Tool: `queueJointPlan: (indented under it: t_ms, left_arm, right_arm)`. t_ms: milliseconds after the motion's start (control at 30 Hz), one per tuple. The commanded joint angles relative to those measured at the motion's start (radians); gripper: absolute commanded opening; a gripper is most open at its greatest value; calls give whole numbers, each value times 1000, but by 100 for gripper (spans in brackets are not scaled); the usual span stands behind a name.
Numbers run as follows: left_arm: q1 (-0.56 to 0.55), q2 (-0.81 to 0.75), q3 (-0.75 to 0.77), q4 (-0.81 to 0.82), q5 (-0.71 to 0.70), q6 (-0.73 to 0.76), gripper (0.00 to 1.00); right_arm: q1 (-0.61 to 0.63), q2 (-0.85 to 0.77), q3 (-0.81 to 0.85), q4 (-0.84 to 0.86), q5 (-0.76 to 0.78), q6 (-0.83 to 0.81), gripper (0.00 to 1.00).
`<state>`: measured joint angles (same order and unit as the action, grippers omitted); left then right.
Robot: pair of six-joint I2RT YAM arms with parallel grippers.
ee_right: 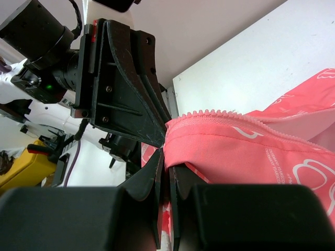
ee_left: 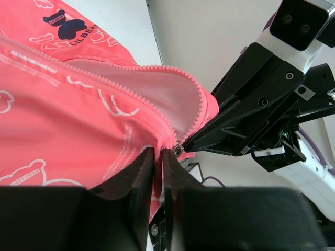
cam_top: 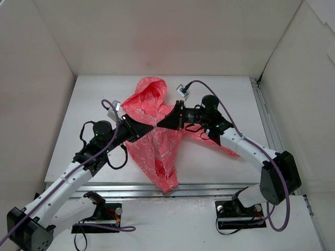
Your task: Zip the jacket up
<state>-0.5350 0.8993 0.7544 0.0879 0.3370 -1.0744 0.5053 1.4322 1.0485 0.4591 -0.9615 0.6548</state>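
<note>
The coral-pink jacket (cam_top: 157, 151) lies mid-table, hood (cam_top: 149, 89) toward the back and hem hanging over the front edge. Both grippers meet at its middle. My left gripper (cam_top: 150, 128) is shut on the fabric just below the zipper slider (ee_left: 178, 150); a thin strip of jacket (ee_left: 63, 104) shows between its fingers (ee_left: 158, 157). Above the slider the zipper teeth (ee_left: 157, 70) part around pale lining. The dark blue emblem (ee_left: 68, 26) sits at the upper left. My right gripper (ee_right: 168, 164) is shut on the zipper slider's pull, tip to tip with the left gripper (ee_right: 125, 94).
The white table (cam_top: 220, 99) is boxed in by white walls at the back and both sides. A metal rail (cam_top: 209, 188) runs along its front edge and another (cam_top: 261, 115) along the right side. Purple cables loop off both arms.
</note>
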Motion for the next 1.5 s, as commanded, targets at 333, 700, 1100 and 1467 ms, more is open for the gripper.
queueJointPlan:
  t_ms: [333, 700, 1100, 1467]
  left_arm:
    - [-3, -33, 43, 69, 49, 169, 0]
    - [-3, -45, 77, 33, 183, 436, 0]
    - [-3, -33, 129, -46, 259, 582, 0]
    - [-3, -5, 154, -120, 287, 633, 0]
  right_arm:
    - [18, -30, 1, 105, -13, -6, 0]
    - [24, -23, 18, 105, -65, 26, 0]
    - [26, 7, 41, 90, -100, 17, 0]
    - [30, 8, 79, 81, -95, 19, 0]
